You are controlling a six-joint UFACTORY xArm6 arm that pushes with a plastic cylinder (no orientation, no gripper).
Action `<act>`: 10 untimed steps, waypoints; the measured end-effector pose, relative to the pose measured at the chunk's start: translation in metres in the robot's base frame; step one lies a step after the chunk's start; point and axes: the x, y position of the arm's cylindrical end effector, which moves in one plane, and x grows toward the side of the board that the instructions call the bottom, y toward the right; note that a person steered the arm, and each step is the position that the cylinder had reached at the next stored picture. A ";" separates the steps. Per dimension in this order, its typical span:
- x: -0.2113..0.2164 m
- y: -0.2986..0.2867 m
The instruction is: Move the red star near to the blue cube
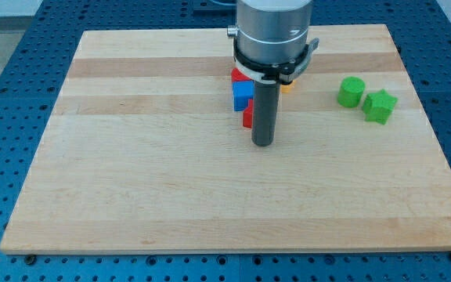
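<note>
Rod | my tip (263, 143) beside red block (247, 118) touching blue cube (243, 93); heading hidden

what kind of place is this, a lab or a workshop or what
Most likely a robotics lab bench: a wooden board lies on a blue perforated table, and my tip sits among small blocks like the blue cube and green star.
</note>
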 end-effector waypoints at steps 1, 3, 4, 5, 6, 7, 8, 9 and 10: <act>-0.012 0.001; -0.014 0.007; -0.014 0.013; -0.017 0.016; -0.025 0.016; -0.029 0.016; -0.029 0.016; -0.029 0.019; -0.029 0.025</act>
